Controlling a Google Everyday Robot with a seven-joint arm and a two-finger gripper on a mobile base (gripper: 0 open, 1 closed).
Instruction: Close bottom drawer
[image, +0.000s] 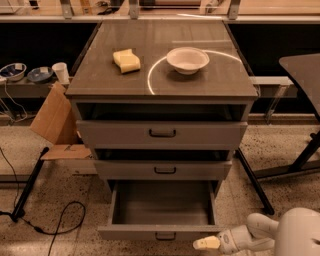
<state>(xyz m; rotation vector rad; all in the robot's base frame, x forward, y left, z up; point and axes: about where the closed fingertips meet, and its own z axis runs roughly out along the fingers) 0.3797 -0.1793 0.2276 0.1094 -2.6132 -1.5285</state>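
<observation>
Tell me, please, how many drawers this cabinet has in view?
3: the top drawer, the middle drawer beneath it, and the bottom drawer, pulled far out. The gripper sits low beside its front panel.

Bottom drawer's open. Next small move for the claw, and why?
Probably ease the claw across to the middle of the bottom drawer front. The drawer is pulled well out, and the claw sits low by the front's right end, off-centre for a push.
</observation>
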